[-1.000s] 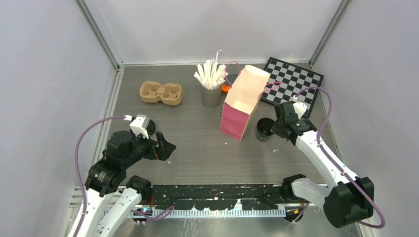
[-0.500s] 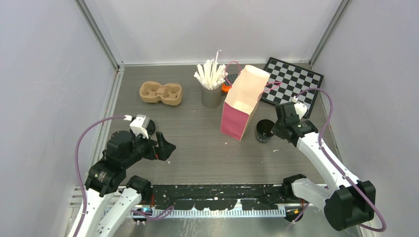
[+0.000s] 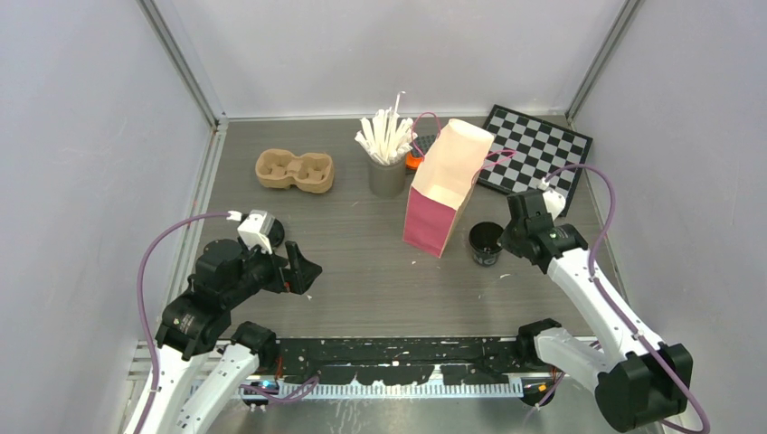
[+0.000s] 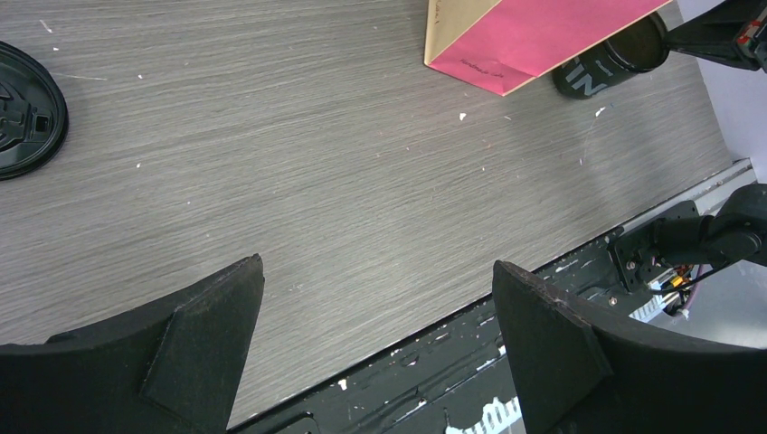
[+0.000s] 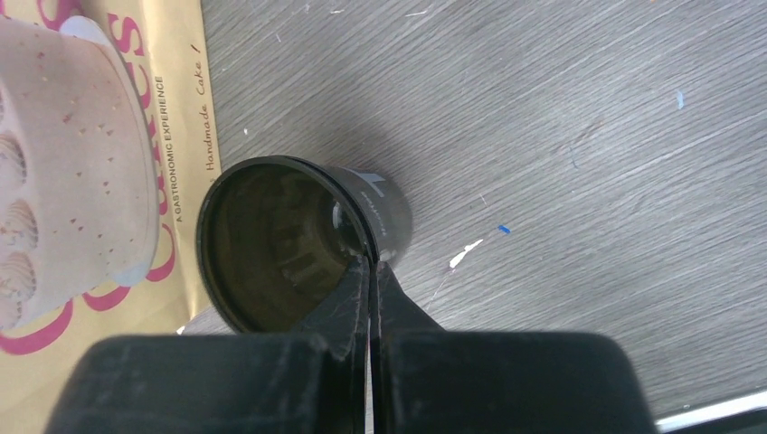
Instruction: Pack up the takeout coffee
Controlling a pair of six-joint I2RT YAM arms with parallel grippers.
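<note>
Top view: a fixed camera high above and behind the arm bases looks down over the whole table (image 3: 362, 262), from near edge to far edge. Left wrist view: low over the table's near left part, facing toward the right edge, with the spread left gripper (image 4: 377, 267) framing the bottom. Right wrist view: very close, looking past the pinched right gripper (image 5: 371, 271) at the dark paper cup (image 5: 271, 244). All three views share that cup and the pink paper bag (image 3: 436, 203) beside it.
</note>
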